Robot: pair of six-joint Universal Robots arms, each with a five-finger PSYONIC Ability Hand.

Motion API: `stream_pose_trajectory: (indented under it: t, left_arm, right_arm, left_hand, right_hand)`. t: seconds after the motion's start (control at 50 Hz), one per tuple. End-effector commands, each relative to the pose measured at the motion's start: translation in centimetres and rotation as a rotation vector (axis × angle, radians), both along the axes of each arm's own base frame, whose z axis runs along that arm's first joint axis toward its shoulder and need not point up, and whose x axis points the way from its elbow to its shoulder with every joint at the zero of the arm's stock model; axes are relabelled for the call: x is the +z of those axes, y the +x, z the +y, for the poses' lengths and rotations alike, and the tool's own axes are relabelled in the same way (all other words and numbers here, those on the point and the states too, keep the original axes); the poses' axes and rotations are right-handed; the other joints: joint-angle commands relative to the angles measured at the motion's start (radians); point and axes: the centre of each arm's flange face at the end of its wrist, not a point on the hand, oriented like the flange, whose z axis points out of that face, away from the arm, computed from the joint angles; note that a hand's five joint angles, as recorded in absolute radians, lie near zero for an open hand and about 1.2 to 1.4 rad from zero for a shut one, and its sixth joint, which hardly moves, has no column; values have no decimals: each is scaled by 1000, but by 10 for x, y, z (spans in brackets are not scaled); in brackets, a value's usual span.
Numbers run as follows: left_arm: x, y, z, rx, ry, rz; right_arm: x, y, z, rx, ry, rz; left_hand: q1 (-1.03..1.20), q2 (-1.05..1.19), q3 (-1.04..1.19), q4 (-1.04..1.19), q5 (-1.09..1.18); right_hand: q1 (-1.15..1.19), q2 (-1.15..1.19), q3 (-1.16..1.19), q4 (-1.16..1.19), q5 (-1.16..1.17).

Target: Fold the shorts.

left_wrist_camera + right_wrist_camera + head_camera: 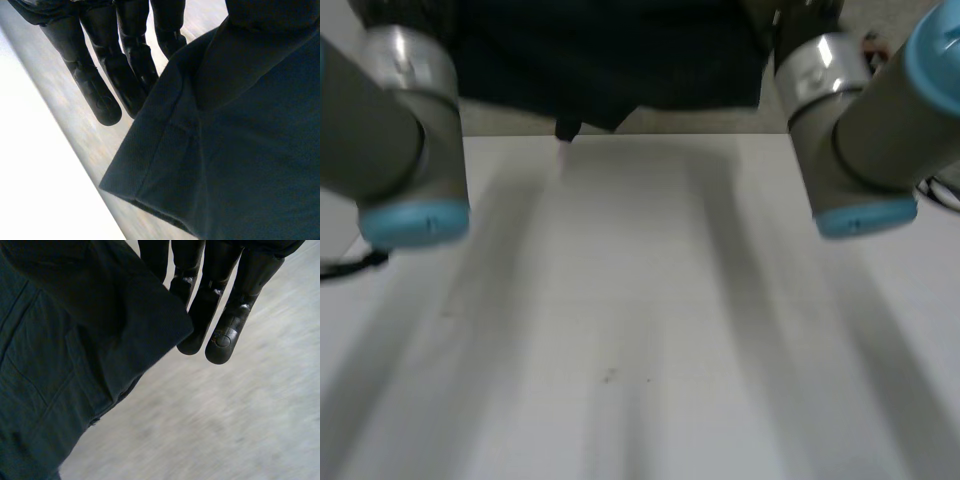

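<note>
Dark shorts (pixel 610 60) held up in the air above white bench (pixel 640 320), between both arms, cloth grasped by left robot hand (pixel 107 75) and right robot hand (pixel 220 315)

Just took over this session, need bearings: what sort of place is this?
Probably a robotics lab bench, hard to be sure: a plain white table, the left arm and right arm over it, dark shorts held up in the air above it.
</note>
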Motion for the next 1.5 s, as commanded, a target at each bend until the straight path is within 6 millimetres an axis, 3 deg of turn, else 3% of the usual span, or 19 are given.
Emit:
stream_pose_trajectory:
  t: [0.02,0.04,0.12,0.2,0.26,0.38,0.52,0.62,0.72,0.82,0.88,1.0,1.18,1.28,1.42,1.44,1.46,1.48,1.5]
  left_arm:
    - [-126,5,11,-22,334,-125]
    - [-160,2,15,-32,416,-171]
    - [-211,-1,31,-52,551,-258]
    - [-224,1,49,-67,612,-307]
    - [-221,7,58,-63,637,-334]
    - [-202,26,89,-56,683,-442]
    - [-193,48,125,-53,765,-670]
    - [-188,64,158,-99,834,-918]
    - [-173,63,159,-138,773,-999]
    - [-158,48,125,-109,649,-941]
    - [-156,27,97,-91,546,-891]
    - [-157,-21,50,-88,370,-770]
    - [-187,-100,1,-156,254,-643]
    - [-197,-121,-22,-150,198,-607]
    - [-217,-134,-39,-141,165,-585]
    - [-217,-134,-40,-140,164,-582]
    - [-218,-135,-41,-139,164,-578]
    - [-218,-135,-40,-143,167,-564]
    - [-219,-135,-40,-146,172,-559]
  right_arm:
    - [-123,1,3,26,358,247]
    - [-152,0,7,27,447,309]
    - [-198,-8,22,33,622,424]
    - [-214,-18,40,44,717,475]
    - [-214,-24,52,56,738,499]
    - [-182,-43,90,103,761,510]
    - [-176,-60,128,156,891,588]
    - [-172,-85,174,208,1081,818]
    - [-160,-97,199,289,1187,957]
    - [-146,-80,182,336,1095,818]
    - [-138,-77,151,260,1089,643]
    - [-152,-70,103,99,1000,513]
    - [-167,-77,55,-221,809,563]
    - [-186,-72,34,-238,760,574]
    - [-194,-59,7,-234,635,464]
    - [-197,-58,6,-231,629,457]
    - [-201,-56,4,-226,620,448]
    - [-202,-57,2,-237,615,443]
    - [-202,-57,2,-238,612,439]
  left_hand:
    - [265,197,203,200,231]
    - [265,197,203,200,231]
    - [265,197,203,200,231]
    - [265,197,203,200,231]
    - [265,197,203,200,231]
    - [265,197,203,200,231]
    - [265,197,203,200,231]
    - [265,197,203,200,231]
    - [265,197,203,200,231]
    - [265,197,203,200,231]
    - [265,197,203,200,231]
    - [265,197,203,200,231]
    - [265,197,203,200,231]
    - [265,197,203,200,231]
    - [265,197,203,200,231]
    - [265,197,203,200,231]
    - [210,142,148,145,176]
    - [-258,-327,-320,-323,-293]
    - [-502,-570,-563,-566,-536]
  right_hand:
    - [406,211,207,204,230]
    - [406,211,207,204,230]
    - [406,211,207,204,230]
    - [406,211,207,204,230]
    - [406,211,207,204,230]
    - [406,211,207,204,230]
    - [406,211,207,204,230]
    - [406,211,207,204,230]
    - [406,211,207,204,230]
    - [406,211,207,204,230]
    - [406,211,207,204,230]
    - [406,211,207,204,230]
    - [406,211,207,204,230]
    - [406,211,207,204,230]
    - [406,211,207,204,230]
    - [259,64,60,56,83]
    - [-237,-432,-436,-439,-413]
    - [-442,-637,-642,-645,-618]
    - [-639,-834,-838,-842,-815]
